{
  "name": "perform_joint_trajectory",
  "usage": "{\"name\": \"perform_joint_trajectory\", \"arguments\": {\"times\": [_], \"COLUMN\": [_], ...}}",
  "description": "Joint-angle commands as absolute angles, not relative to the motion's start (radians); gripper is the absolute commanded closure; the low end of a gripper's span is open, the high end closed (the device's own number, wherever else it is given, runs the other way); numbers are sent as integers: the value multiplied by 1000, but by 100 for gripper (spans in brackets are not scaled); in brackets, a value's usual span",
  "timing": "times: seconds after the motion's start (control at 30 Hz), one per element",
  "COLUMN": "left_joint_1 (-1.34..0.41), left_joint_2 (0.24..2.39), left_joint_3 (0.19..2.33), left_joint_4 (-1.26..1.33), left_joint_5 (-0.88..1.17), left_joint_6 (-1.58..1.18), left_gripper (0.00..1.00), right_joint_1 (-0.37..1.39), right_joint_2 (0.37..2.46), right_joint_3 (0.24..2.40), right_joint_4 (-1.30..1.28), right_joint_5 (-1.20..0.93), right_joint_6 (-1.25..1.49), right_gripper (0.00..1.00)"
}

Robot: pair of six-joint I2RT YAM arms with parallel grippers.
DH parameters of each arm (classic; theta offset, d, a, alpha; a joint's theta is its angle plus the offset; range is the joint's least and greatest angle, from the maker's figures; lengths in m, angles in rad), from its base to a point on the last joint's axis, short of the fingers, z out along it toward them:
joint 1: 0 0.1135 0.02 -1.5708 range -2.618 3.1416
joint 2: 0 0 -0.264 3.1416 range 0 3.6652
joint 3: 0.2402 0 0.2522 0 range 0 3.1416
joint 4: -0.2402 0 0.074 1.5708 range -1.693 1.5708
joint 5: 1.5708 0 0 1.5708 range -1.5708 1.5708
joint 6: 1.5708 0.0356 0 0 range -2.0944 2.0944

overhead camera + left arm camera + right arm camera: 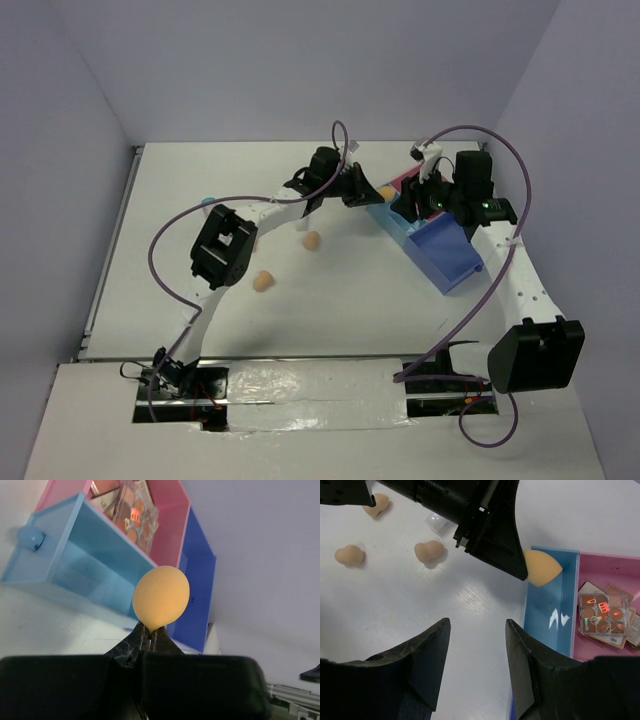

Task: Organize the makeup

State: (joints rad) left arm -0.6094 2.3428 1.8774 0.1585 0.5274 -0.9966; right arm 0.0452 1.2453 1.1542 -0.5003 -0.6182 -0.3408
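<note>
Loose sponges lie on the table, left of the tray. My left gripper pinches the narrow end of a peach sponge, its long axis pointing at the light-blue compartment just ahead. My right gripper hangs spread and empty; I can't tell if the sponge clears the rim.

White arms, purple cables, black end effectors
</note>
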Motion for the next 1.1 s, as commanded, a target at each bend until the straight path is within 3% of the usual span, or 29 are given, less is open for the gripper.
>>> {"name": "perform_joint_trajectory", "arguments": {"times": [0.0,0.27,0.53,0.57,0.7,0.93,1.03,1.07], "left_joint_1": [-618,-624,-632,-632,-632,-630,-620,-617], "left_joint_2": [2373,2445,2467,2467,2465,2441,2387,2367], "left_joint_3": [1934,1988,2065,2065,2065,2068,2063,2059], "left_joint_4": [238,161,89,86,74,75,60,36], "left_joint_5": [514,456,426,426,426,428,419,413], "left_joint_6": [-1066,-1117,-1117,-1120,-1127,-1124,-1079,-1034], "left_gripper": [100,94,62,53,45,48,63,75], "right_joint_1": [38,34,32,31,31,31,31,31], "right_joint_2": [1216,1198,1187,1187,1187,1186,1186,1192], "right_joint_3": [1146,1132,1117,1115,1114,1115,1123,1132], "right_joint_4": [-454,-454,-454,-454,-453,-463,-495,-511], "right_joint_5": [-638,-627,-626,-627,-629,-644,-707,-733], "right_joint_6": [-327,-327,-327,-328,-328,-336,-374,-391], "right_gripper": [44,42,40,40,40,39,38,38]}}
